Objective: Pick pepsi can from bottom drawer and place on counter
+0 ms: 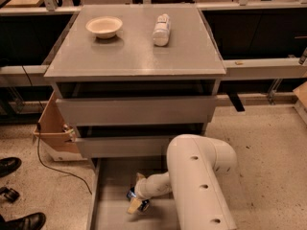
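The pepsi can (130, 194) is a small blue can on the floor of the open bottom drawer (112, 214), near the drawer's middle. Only blue slivers of it show beside my wrist. My gripper (136, 201) reaches down into the drawer from the white arm (199, 181) and sits right at the can, covering most of it. The counter (129, 51) is the flat grey cabinet top above, far from the gripper.
A cream bowl (104, 26) and a white bottle (161, 30) lying on its side sit on the counter. Two upper grey drawers (136, 110) stand slightly open above the gripper. A cardboard box (53, 128), a cable and shoes (8, 166) are at the left on the floor.
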Robot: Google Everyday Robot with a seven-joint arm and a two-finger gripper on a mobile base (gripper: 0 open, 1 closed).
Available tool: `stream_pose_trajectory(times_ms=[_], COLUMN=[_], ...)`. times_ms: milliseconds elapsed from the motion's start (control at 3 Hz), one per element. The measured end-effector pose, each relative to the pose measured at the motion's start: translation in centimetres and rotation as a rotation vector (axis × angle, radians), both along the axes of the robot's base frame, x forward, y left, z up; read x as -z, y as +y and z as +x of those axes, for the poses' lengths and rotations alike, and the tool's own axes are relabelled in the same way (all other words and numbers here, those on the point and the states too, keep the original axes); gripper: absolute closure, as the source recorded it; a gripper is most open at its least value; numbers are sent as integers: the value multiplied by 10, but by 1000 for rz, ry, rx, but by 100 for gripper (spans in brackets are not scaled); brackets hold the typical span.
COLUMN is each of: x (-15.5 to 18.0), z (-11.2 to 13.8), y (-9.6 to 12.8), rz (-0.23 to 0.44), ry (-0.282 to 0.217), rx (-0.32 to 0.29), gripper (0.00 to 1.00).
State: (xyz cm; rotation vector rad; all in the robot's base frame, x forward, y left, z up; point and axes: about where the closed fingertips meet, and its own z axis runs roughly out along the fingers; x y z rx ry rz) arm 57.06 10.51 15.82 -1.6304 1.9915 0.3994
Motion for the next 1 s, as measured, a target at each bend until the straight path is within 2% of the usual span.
stream_pose_trajectory(times_ms=[667,1000], x=[36,45], z=[-6,-10], y=[-28,-38], rz=[-21,-25], ry=[2,1], rx=[39,59], gripper=[0,15])
